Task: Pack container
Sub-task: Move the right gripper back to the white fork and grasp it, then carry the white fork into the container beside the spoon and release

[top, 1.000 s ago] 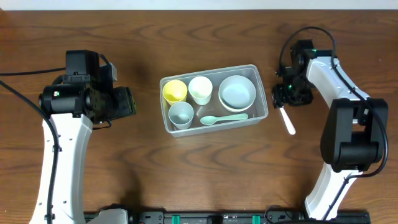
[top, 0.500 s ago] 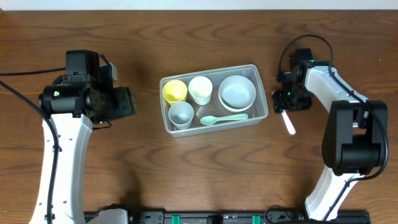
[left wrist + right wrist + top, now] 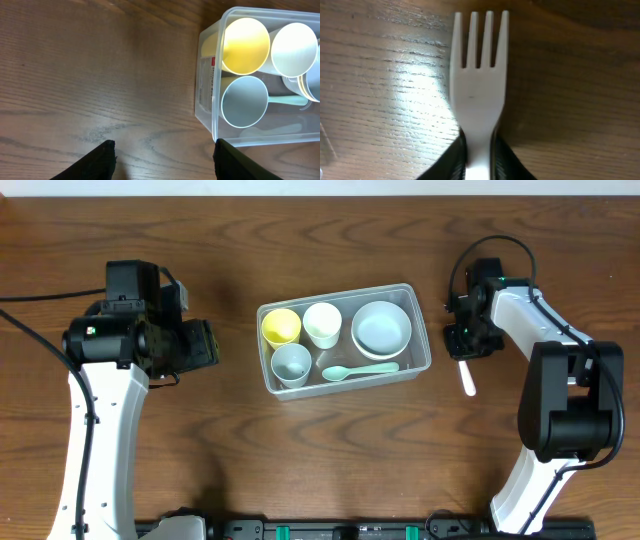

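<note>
The clear rectangular container stands mid-table and holds a yellow cup, a white cup, a grey-blue cup, a pale bowl and a mint spoon. My right gripper is just right of the container, shut on the neck of a white plastic fork whose handle sticks out toward the front. The fork's tines point away over the wood in the right wrist view. My left gripper is open and empty, left of the container.
The wooden table extends around the container. The right arm's links stand along the right side, the left arm along the left.
My right gripper moved slightly down, and the fork shifted with it. The left arm has not moved.
</note>
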Motion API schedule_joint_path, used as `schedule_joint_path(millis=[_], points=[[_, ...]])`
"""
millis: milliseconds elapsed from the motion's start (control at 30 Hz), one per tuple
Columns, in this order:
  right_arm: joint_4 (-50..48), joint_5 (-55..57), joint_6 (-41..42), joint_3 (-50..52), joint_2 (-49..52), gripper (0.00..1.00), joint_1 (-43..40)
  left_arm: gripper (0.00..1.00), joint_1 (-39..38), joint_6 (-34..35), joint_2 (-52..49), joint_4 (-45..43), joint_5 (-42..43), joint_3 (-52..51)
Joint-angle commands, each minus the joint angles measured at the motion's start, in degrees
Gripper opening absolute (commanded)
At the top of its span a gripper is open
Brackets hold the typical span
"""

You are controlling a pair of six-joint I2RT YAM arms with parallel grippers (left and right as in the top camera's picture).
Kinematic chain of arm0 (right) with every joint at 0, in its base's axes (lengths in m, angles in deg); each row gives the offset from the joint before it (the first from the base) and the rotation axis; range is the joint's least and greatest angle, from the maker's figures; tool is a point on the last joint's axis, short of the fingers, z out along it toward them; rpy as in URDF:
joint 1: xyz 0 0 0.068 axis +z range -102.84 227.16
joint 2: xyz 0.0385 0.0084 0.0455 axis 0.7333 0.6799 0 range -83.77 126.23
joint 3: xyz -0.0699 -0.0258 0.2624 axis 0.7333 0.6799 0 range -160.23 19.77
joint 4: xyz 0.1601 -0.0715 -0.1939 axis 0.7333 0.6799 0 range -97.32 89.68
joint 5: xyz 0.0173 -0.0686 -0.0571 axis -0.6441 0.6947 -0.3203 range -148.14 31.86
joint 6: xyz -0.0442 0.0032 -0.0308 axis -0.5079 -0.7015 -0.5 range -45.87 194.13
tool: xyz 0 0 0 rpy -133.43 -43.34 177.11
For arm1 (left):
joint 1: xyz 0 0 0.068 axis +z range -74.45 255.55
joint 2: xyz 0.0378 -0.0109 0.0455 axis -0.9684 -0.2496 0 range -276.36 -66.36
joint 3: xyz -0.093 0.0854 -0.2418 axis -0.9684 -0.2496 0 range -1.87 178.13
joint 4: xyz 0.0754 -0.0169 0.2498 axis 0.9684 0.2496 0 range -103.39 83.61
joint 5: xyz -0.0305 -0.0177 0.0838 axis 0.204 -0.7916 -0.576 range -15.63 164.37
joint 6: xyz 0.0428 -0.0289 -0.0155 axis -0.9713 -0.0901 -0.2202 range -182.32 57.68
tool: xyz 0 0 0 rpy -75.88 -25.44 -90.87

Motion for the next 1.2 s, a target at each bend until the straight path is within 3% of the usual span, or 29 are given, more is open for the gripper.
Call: schedule_joint_path(millis=[0,200,533,833,1000,1167], points=[[-0.20,-2.62,-0.15,1.97,2.14,0.15,0.81,0.63,0.28,-0.35,0.13,0.11,0.55,-0.09],[-0.07,-2.64,-0.17,1.73,2.10,0.02,0.85,0.63,0.28,-0.35,0.13,0.11,0.55,-0.09],[-0.17,-3.52,-0.48,-5.84,-10.21,0.01,1.29,0.64,0.28,-0.35,0.13,0.09,0.55,-0.09],[1.09,-8.28,-25.49,-10.36,-24.96,0.01,13.86,0.64,0.28,-0.35,0.13,0.09,0.55,-0.09],[4.92,-8.26,-36.83,-9.73,-24.22,0.01,24.04,0.64,0.28,-0.33,0.13,0.11,0.55,-0.09],[5.03,-8.24,-42.01,-8.28,-21.18,0.01,29.79,0.64,0.28,-0.33,0.13,0.11,0.55,-0.09]])
